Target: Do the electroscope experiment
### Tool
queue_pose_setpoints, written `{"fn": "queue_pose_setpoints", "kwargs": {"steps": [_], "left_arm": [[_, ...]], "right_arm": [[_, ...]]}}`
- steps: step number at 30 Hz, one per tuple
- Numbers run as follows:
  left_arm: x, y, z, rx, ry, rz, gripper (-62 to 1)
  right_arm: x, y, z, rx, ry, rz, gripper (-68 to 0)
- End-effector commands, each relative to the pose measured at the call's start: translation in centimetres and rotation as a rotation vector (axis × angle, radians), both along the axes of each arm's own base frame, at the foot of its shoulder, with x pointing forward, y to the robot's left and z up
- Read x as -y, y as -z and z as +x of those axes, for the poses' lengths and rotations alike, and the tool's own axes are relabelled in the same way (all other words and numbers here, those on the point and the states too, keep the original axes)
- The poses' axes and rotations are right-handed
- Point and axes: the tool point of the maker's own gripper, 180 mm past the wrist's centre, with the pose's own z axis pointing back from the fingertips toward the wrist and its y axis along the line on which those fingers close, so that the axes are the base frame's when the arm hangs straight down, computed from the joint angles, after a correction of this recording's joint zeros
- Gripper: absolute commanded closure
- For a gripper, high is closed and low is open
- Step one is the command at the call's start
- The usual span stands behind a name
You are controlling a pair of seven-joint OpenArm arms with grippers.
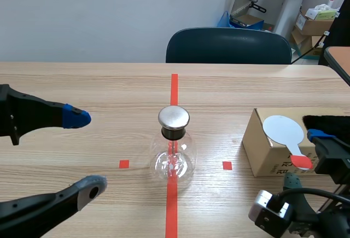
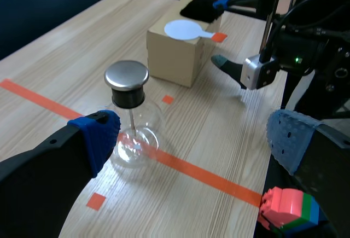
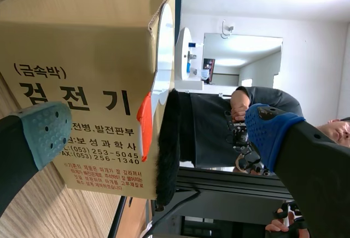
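Observation:
The electroscope, a round glass flask [image 1: 174, 153] with a metal cap [image 1: 174, 117], stands on the red centre line. In the left wrist view the flask [image 2: 131, 134] is just ahead of one finger. My left gripper [image 1: 85, 153] is open, left of the flask and apart from it. A cardboard box [image 1: 269, 149] at the right carries a white disc paddle [image 1: 283, 130] with a red handle and a black fur cloth [image 1: 328, 122]. My right gripper [image 1: 306, 158] is open at the box's front. The red handle [image 3: 145, 123] and fur [image 3: 168, 145] lie between its fingers.
A dark chair [image 1: 228, 45] stands behind the table. Boxes and equipment fill the room's back right corner. A small stack of coloured bricks [image 2: 290, 208] sits below my left gripper near the table's edge. A person [image 3: 257, 101] shows in the background of the right wrist view.

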Motion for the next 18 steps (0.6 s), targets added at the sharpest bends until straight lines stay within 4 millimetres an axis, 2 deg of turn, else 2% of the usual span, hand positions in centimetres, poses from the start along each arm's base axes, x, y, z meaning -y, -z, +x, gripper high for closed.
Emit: {"fn": "queue_pose_setpoints", "kwargs": {"steps": [1, 18], "left_arm": [[0.27, -0.75, 0.16, 0.017, 0.000, -0.030, -57.5], [0.17, -0.07, 0.09, 0.001, 0.001, 0.005, -57.5]], "right_arm": [[0.57, -1.57, 0.48, 0.069, 0.006, -0.016, -67.9], [0.56, -1.57, 0.48, 0.069, 0.005, -0.016, -67.9]]}}
